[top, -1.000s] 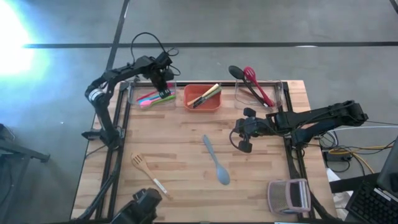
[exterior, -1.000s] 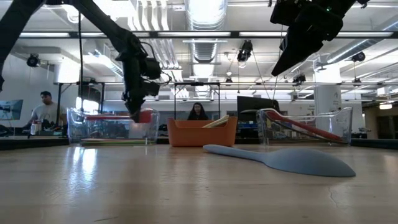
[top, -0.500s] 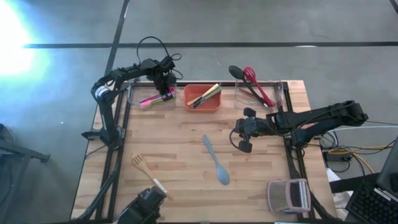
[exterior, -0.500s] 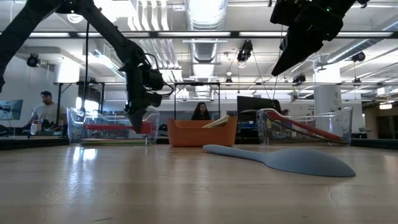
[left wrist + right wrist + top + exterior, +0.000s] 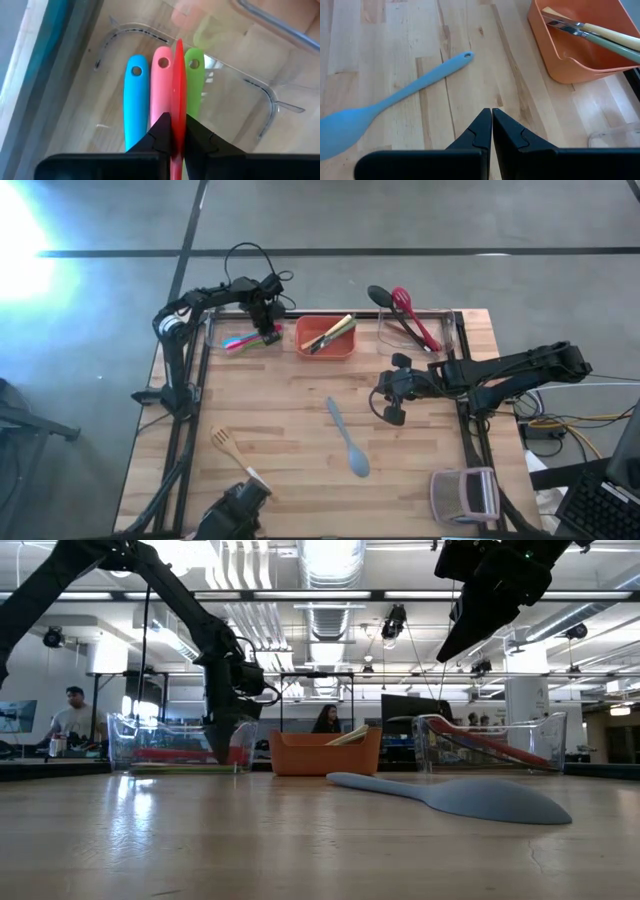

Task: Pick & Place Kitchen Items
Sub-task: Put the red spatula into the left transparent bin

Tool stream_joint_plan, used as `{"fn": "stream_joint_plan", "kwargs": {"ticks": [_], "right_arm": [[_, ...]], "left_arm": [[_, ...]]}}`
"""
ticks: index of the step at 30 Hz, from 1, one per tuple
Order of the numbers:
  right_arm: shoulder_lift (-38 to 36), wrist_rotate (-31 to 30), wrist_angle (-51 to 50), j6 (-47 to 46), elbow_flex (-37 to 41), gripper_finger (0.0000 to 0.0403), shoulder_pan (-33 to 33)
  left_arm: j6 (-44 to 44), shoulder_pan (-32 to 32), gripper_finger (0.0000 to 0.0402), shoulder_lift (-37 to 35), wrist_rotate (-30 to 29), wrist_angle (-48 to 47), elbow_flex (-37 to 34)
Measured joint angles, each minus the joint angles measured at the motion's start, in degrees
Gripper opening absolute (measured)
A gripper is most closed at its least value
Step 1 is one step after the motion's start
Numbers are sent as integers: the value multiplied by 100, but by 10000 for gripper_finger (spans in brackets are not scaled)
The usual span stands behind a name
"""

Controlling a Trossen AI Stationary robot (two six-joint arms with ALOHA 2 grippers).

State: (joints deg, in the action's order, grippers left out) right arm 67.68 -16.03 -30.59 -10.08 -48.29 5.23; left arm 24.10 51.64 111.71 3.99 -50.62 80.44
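Lowered deeper into the clear bin (image 5: 222, 330), left claw (image 5: 173, 131) grips the red utensil (image 5: 178, 85).

Left claw (image 5: 268, 332) carried red utensil (image 5: 177, 95) lower and farther into left clear bin (image 5: 222, 348), above pink one (image 5: 161, 95).

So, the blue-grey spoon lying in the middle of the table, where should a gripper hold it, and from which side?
Grip the blue-grey spoon on its slim handle, coming straight down from above, fingers across the handle. It lies flat on the wooden table with bare wood on both sides; the bowl looks too wide and rounded. The shut right gripper, hovering nearby, would have to open first.
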Motion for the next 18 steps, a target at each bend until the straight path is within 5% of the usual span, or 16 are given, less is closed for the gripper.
{"fn": "stream_joint_plan", "kwargs": {"ticks": [18], "right_arm": [[0,9,-4,1,0,8,0]], "left_arm": [[-324,-9,158,-115,-260,-390,68]]}}
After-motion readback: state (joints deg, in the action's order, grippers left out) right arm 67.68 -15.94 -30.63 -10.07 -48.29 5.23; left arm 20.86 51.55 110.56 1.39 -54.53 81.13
